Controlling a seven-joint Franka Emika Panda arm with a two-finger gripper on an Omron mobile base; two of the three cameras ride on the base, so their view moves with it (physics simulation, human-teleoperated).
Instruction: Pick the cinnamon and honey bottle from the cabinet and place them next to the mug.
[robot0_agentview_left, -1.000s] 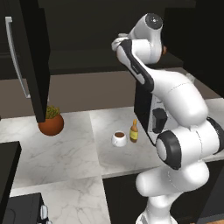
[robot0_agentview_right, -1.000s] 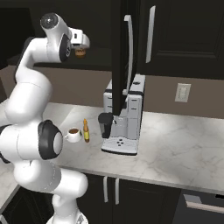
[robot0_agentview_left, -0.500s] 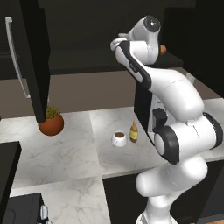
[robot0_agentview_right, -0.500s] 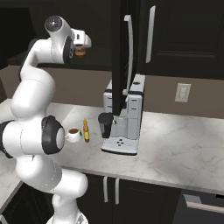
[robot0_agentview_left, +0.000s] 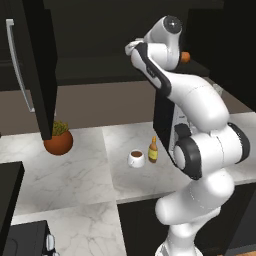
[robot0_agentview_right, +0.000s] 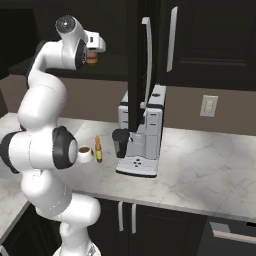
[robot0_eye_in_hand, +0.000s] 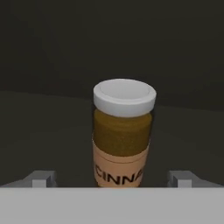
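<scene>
Jaws wide open, my gripper (robot0_eye_in_hand: 112, 181) still short of the cinnamon jar (robot0_eye_in_hand: 123, 131) at frame centre, upright on the cabinet shelf (robot0_eye_in_hand: 43, 127). Risk: closing off-centre tips it over.

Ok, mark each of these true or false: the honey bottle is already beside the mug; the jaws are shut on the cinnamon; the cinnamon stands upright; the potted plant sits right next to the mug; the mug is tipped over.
1. The honey bottle stands beside the mug on the counter. True.
2. The jaws are shut on the cinnamon. False: the gripper is open, its fingertips apart and still short of the jar.
3. The cinnamon stands upright. True: pale lid on top.
4. The potted plant sits right next to the mug. False: it stands well apart, under the cabinet door.
5. The mug is tipped over. False: it stands upright.
</scene>
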